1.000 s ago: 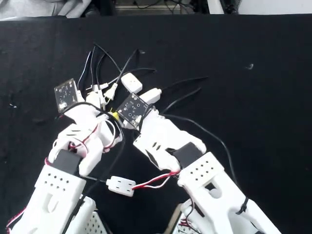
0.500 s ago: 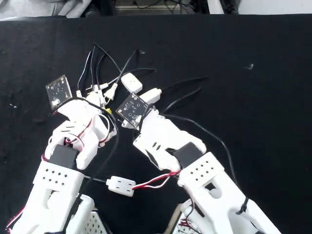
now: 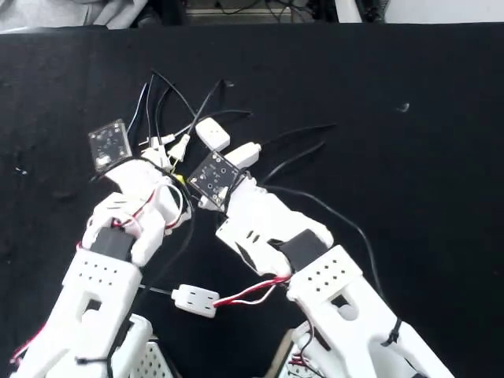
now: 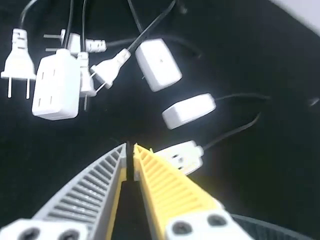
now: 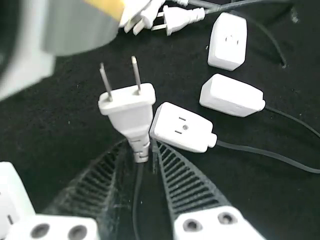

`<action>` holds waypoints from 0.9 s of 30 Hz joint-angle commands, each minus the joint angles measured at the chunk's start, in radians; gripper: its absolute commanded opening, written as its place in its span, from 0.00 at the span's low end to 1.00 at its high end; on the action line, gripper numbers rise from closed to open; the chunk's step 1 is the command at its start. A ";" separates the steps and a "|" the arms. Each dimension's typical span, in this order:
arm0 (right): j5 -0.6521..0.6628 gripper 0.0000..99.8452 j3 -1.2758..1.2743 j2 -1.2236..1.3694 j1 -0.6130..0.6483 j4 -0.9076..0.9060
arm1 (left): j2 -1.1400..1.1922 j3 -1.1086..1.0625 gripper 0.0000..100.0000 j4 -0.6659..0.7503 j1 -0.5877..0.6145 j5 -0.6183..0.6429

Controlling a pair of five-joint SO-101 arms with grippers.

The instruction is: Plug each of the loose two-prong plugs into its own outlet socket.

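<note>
My right gripper (image 5: 140,150) is shut on the cord end of a white two-prong plug (image 5: 126,107), prongs pointing away from me. A white outlet socket (image 5: 182,128) lies just beside that plug, face up. Two more sockets (image 5: 228,40) (image 5: 232,95) lie beyond it. My left gripper (image 4: 130,148) is shut, its grey and yellow fingers meeting at the tips, hovering over a socket (image 4: 181,154). Ahead of it lie loose plugs (image 4: 17,55) (image 4: 112,67), a wide socket block (image 4: 56,85) and two other sockets (image 4: 157,64) (image 4: 189,110). In the high view this cluster (image 3: 189,142) sits ahead of both arms.
Black cords (image 3: 181,94) fan out over the black table (image 3: 394,157) behind the cluster. Another white socket (image 3: 194,299) lies near the arms' bases, with red wires beside it. Part of the left arm (image 5: 75,25) crowds the right wrist view.
The left arm swung left and then back to the right, close to where it began. The right arm and its held plug have stayed still.
</note>
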State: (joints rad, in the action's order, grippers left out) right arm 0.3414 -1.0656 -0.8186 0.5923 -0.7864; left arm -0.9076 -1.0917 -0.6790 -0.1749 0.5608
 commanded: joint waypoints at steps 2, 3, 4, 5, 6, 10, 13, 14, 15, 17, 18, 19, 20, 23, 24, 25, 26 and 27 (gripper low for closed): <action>0.017 0.01 0.058 -0.031 -0.015 -0.021 | 0.203 0.140 0.03 -0.012 0.012 -0.020; 0.017 0.01 0.058 -0.031 -0.015 -0.021 | 0.250 0.170 0.03 -0.026 0.013 -0.020; 0.017 0.01 0.059 -0.031 -0.015 -0.025 | 0.293 0.196 0.03 -0.038 0.015 -0.021; 0.017 0.01 0.059 -0.031 -0.015 -0.026 | 0.334 0.217 0.03 -0.049 0.015 -0.021; 0.017 0.01 0.059 -0.031 -0.015 -0.026 | 0.368 0.237 0.03 -0.060 0.015 -0.021; 0.017 0.01 0.061 -0.031 -0.015 -0.026 | 0.462 0.292 0.03 -0.083 0.033 -0.021; 0.018 0.01 0.059 -0.031 -0.015 -0.026 | 0.474 0.309 0.03 -0.086 0.074 -0.021; 0.018 0.01 0.058 -0.031 -0.015 -0.025 | 0.470 0.314 0.03 -0.086 0.088 -0.021; 0.018 0.01 0.054 -0.031 -0.015 -0.023 | 0.457 0.320 0.03 -0.086 0.102 -0.021; 0.018 0.01 0.053 -0.027 -0.015 -0.021 | 0.416 0.321 0.03 -0.086 0.130 -0.021; 0.018 0.01 0.051 -0.025 -0.015 -0.021 | 0.384 0.317 0.03 -0.087 0.140 -0.021; 0.018 0.01 0.051 -0.025 -0.015 -0.021 | 0.345 0.311 0.03 -0.092 0.148 -0.021; 0.018 0.01 0.051 -0.025 -0.015 -0.021 | 0.301 0.305 0.03 -0.114 0.148 -0.020; 0.018 0.01 0.051 -0.025 -0.020 -0.015 | 0.155 0.294 0.03 -0.203 0.119 -0.015; 0.018 0.01 0.048 -0.024 -0.021 -0.006 | 0.106 0.295 0.03 -0.232 0.104 -0.015; 0.018 0.01 0.044 -0.024 -0.021 0.002 | 0.058 0.295 0.03 -0.258 0.093 -0.014; 0.018 0.01 0.036 -0.024 -0.023 0.014 | 0.017 0.294 0.03 -0.276 0.085 -0.014; 0.017 0.01 0.027 -0.024 -0.023 0.023 | -0.018 0.294 0.03 -0.288 0.074 -0.014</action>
State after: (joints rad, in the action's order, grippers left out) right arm 0.3475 -1.0625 -0.8186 0.5877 -0.8002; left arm -0.7986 -0.8293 -0.9244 -0.0690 0.5516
